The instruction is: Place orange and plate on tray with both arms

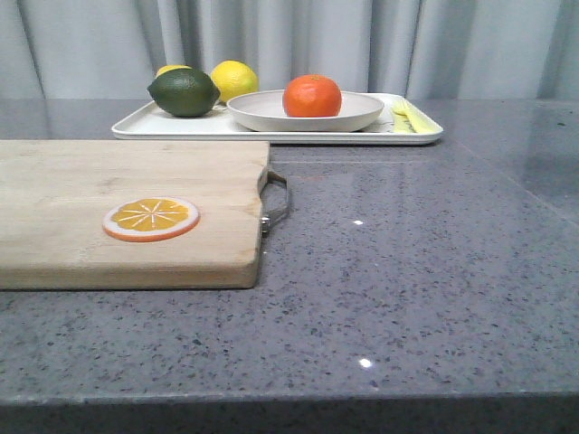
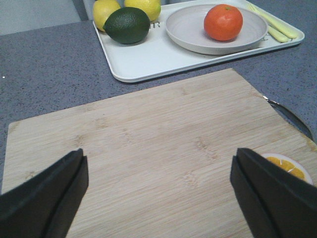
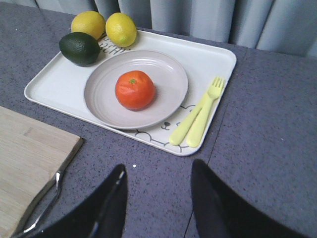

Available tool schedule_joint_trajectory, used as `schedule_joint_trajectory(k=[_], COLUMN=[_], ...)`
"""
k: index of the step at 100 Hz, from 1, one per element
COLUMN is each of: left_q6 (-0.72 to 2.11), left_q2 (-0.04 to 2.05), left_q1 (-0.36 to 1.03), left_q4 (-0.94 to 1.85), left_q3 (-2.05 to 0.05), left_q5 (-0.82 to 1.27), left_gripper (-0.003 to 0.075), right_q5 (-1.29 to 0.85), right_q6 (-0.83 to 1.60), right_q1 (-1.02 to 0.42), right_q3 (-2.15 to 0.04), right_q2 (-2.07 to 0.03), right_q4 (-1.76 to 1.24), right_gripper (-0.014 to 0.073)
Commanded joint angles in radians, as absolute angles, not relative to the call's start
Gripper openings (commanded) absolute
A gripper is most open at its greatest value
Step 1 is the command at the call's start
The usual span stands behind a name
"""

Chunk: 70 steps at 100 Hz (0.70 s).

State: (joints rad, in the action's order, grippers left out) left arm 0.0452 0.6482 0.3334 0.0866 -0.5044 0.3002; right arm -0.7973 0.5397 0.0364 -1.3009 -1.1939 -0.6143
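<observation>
front view: glossy orange (image 1: 312, 96) in shallow plate (image 1: 271, 112)

- A grey speckled stone-look table (image 1: 425, 271) carries everything; small glints of light show on its surface.
- The white tray (image 1: 181, 127) lies flat on the table at the far side, near the middle, its long side running left to right.
- A pale wooden cutting board (image 1: 109, 190) lies flat on the table at the near left, its metal handle (image 1: 276, 201) pointing right. Its far right corner sits close to the tray's near edge, with a strip of table between them.
</observation>
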Motion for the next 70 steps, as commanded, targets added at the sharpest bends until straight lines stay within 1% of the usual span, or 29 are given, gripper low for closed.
schedule_joint_trajectory(k=[1,17,38,52,70], left_q6=[0.032,0.032,0.032,0.032,0.032], left_q2=[0.645,0.645,0.645,0.645,0.645], left_q1=[0.327,0.327,0.327,0.327,0.327], left_q4=[0.097,0.109,0.115,0.115,0.115], left_q3=[-0.529,-0.529,-0.531,-0.531,-0.531], left_q5=[0.196,0.138,0.100,0.100,0.102], left_gripper=[0.0568,0.0568,0.0568,0.0568,0.0564], right_q5=[-0.625,-0.473,-0.351,-0.276,-0.214], right_q6=[0.574,0.578,0.621,0.650,0.650], right_q1=[0.039,0.039,0.039,0.039,0.039], right_q3=[-1.134,-0.814,-0.538,-0.440,-0.423], right_q2=[-1.015,-0.752,-0.471,-0.376,-0.368], right_q4=[-0.642,-0.642,-0.632,-0.632,-0.633], right_gripper=[0.0332,0.0332,0.0332,0.0332,0.0330])
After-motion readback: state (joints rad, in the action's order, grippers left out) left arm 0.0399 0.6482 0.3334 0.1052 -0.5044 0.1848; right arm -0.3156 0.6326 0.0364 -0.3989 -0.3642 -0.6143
